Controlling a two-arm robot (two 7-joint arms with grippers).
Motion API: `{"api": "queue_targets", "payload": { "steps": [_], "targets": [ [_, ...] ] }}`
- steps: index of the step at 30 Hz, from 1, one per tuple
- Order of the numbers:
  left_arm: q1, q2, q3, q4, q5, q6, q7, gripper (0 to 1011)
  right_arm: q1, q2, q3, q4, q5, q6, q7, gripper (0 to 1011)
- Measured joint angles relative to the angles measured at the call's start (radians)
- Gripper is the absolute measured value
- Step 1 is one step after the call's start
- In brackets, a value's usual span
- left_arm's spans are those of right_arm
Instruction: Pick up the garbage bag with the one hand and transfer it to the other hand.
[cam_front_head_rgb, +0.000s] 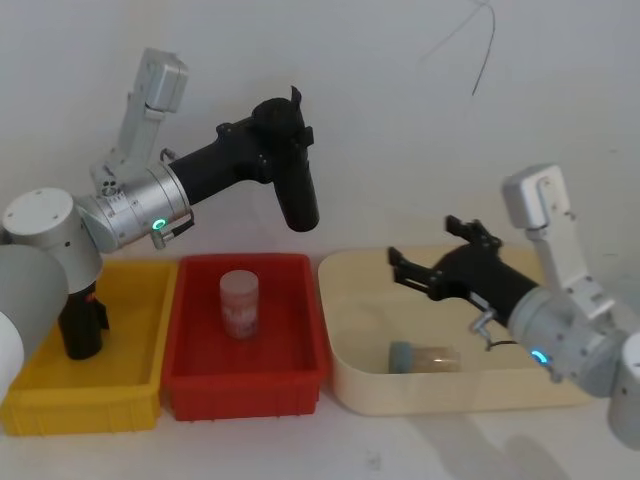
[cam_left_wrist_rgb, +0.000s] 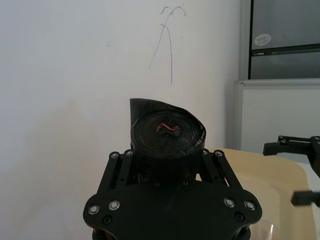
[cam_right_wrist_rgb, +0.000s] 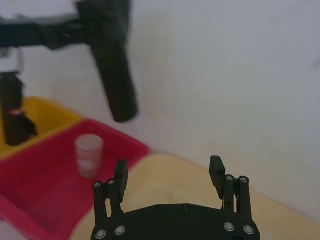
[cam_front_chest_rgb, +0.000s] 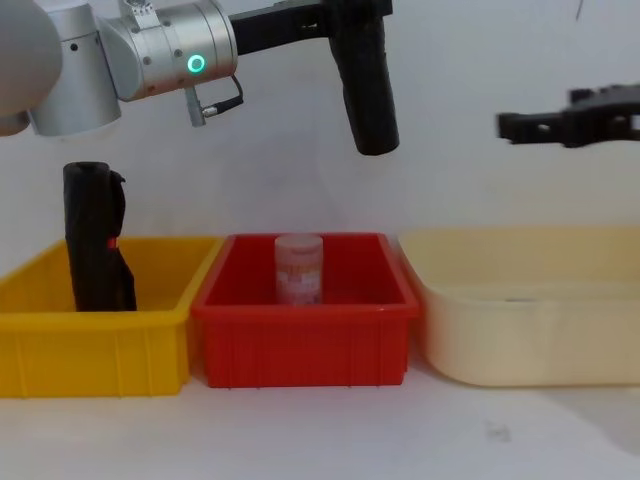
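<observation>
Garbage bag (cam_front_head_rgb: 298, 195) clamped by its top end between the jaws of the left gripper (cam_front_head_rgb: 283, 125), hanging below them above the red bin (cam_front_head_rgb: 245, 385). Right gripper (cam_front_head_rgb: 425, 245) spread wide, well apart from it. Risk, probably: tilts in that one-ended grip, misses the open jaws, drops into the bin.

Open air, unobstructed, between tall black cylindrical plastic bag roll (cam_front_chest_rgb: 368, 90) clamped high in green-lit left gripper (cam_front_head_rgb: 283, 125) and blue-lit right gripper (cam_right_wrist_rgb: 168, 167), fingers spread; beneath, upright translucent plastic jar (cam_front_chest_rgb: 299, 268) in red plastic bin (cam_front_chest_rgb: 300, 335), apparently well below the roll's end.
</observation>
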Motion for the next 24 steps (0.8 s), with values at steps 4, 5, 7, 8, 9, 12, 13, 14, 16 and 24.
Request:
{"api": "queue_targets", "payload": {
  "steps": [4, 5, 7, 8, 9, 12, 13, 14, 16, 24],
  "targets": [
    [-0.001, 0.0, 0.0, 0.002, -0.001, -0.001, -0.001, 509, 0.011, -0.017, -0.027, 0.011, -0.017, -0.034, 0.002, 1001],
    [-0.001, 0.0, 0.0, 0.002, -0.001, -0.001, -0.001, 509, 0.018, -0.026, -0.04, 0.018, -0.028, -0.048, 0.001, 1001],
    [-0.001, 0.0, 0.0, 0.003, -0.001, -0.001, -0.001, 511, 0.027, -0.038, -0.053, 0.027, -0.041, -0.063, -0.004, 1001],
    [-0.001, -0.001, 0.0, 0.003, -0.001, -0.001, -0.001, 509, 0.033, -0.045, -0.064, 0.035, -0.052, -0.073, -0.01, 1001],
    [-0.002, -0.001, 0.0, 0.004, -0.001, -0.002, -0.001, 509, 0.036, -0.051, -0.07, 0.039, -0.059, -0.078, -0.014, 1001],
    [-0.002, -0.001, 0.0, 0.004, -0.001, -0.002, -0.001, 509, 0.048, -0.067, -0.086, 0.054, -0.077, -0.089, -0.028, 1001],
    [-0.002, -0.001, 0.0, 0.005, -0.001, -0.002, -0.002, 509, 0.056, -0.077, -0.095, 0.065, -0.093, -0.095, -0.04, 1001],
    [-0.002, -0.001, 0.0, 0.005, -0.001, -0.002, -0.002, 509, 0.061, -0.085, -0.101, 0.072, -0.099, -0.097, -0.046, 1001],
    [-0.002, -0.001, 0.0, 0.005, -0.001, -0.002, -0.002, 509, 0.074, -0.101, -0.112, 0.087, -0.118, -0.102, -0.063, 1001],
    [-0.003, -0.002, 0.0, 0.006, -0.001, -0.003, -0.003, 509, 0.124, -0.155, -0.139, 0.152, -0.178, -0.094, -0.123, 1001]
  ]
}}
